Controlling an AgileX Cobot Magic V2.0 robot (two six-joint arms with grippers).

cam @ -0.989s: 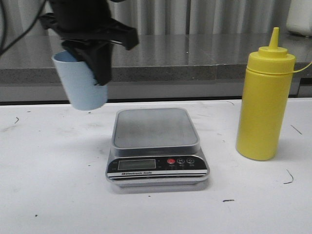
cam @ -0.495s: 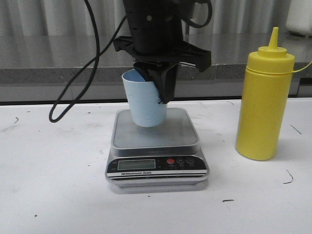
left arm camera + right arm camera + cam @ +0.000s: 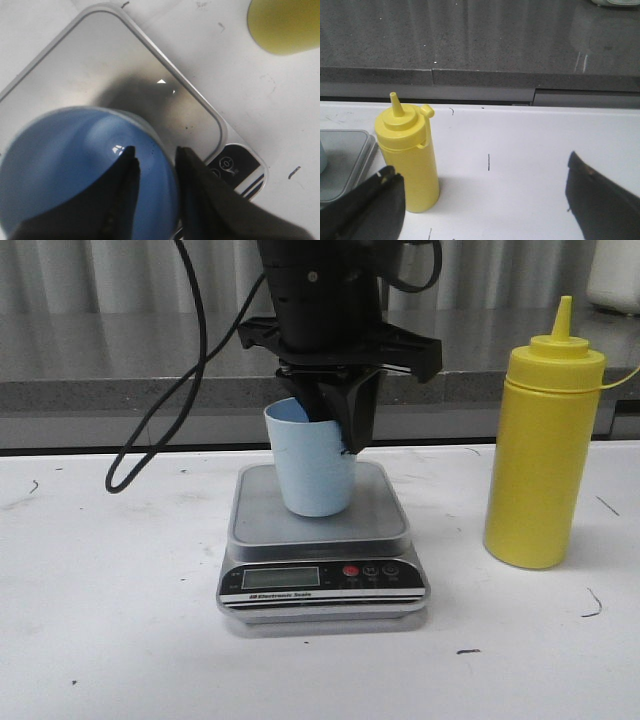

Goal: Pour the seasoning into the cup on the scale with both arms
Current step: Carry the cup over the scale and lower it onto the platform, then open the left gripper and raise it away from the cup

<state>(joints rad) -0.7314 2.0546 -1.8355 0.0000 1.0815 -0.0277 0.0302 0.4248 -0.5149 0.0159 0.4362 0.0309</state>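
The pale blue cup [image 3: 315, 475] stands upright on the steel platform of the scale [image 3: 375, 512], slightly tilted; I cannot tell whether its base rests fully on it. My left gripper [image 3: 345, 440] comes down from above and is opening at the cup's right rim, one finger inside and one outside. In the left wrist view the cup [image 3: 60, 165] fills the lower part, the gripper's fingers are parting on either side of its wall, and the scale [image 3: 125, 65] lies beneath. The yellow seasoning bottle [image 3: 543, 450] stands to the right of the scale. My right gripper [image 3: 480, 165] hangs open, the bottle [image 3: 412, 155] beside one finger, untouched.
A grey stone ledge [image 3: 470, 360] runs behind the white table. A black cable [image 3: 150, 430] loops down from the left arm, left of the scale. A white object [image 3: 615, 275] sits at the far right on the ledge.
My left gripper carried the cup from the left, high above the table, over the scale and lowered it to the platform. The bottle stayed put.
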